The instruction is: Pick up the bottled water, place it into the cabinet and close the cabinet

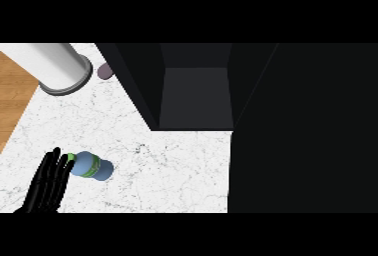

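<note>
**Bottled water (91, 167) sat right beside the left hand (46, 182), cabinet wide open**

And there it was, low on the left of the marble desk (170, 170): the bottle just to the right of the left hand, close enough that touching or a hair apart could not be told. That hand was open, fingers straight and pointing away from the robot, holding nothing. The right hand did not show at all, so the left was plainly the nearer one, and the grasp looked like its job.

The bottle's long axis ran from its green cap (70, 157), up by the fingertips, down and rightward to its base. Seen so steeply, it was probably standing, though that was a judgement. It looked short and stubby, a pale blue body with a green band round it.

The dark cabinet (196, 95) stood up and to the right, well apart from the bottle, its inside showing. A white cylinder (55, 67) stood at top left.
</note>
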Robot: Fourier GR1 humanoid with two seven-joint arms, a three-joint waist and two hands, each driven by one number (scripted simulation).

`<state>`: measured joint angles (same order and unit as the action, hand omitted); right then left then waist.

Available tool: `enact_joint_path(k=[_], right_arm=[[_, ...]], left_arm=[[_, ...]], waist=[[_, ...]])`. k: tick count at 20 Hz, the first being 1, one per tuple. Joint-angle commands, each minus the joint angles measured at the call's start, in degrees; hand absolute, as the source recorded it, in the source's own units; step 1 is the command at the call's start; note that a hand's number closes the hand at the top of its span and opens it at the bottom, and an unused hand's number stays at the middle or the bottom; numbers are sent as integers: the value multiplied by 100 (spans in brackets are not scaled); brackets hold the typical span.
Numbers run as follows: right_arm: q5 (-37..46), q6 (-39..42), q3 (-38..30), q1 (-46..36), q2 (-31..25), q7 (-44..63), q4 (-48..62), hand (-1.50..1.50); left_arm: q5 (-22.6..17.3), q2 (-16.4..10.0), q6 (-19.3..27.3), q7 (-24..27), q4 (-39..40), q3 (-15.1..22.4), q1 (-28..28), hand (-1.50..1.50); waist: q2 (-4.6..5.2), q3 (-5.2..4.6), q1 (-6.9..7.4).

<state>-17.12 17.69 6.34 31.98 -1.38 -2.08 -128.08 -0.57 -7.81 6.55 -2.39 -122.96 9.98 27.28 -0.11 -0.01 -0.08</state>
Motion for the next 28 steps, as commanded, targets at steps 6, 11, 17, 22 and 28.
enact_joint_path(k=[6,11,17,22,28], right_arm=[[181,-249,180,-187,59,340,-275,-150],[16,204,60,411,-28,-261,-120,-150],[-86,382,-210,218,-208,-471,233,-150],[300,467,276,681,16,-745,150,-150],[-354,646,-302,569,-316,-649,64,-150]], left_arm=[[-220,-236,-414,588,1301,-867,-622,-150],[-401,-475,-799,785,1961,-1303,-857,-150],[-338,-347,-963,892,2683,-1312,-1100,-150],[-522,-352,-1015,1131,3586,-1775,-1574,-150],[-951,-528,-1455,1317,4924,-2220,-2305,-150]], waist=[[13,-3,-8],[4,0,-37],[7,2,-22],[3,0,-33],[11,-1,-48]])
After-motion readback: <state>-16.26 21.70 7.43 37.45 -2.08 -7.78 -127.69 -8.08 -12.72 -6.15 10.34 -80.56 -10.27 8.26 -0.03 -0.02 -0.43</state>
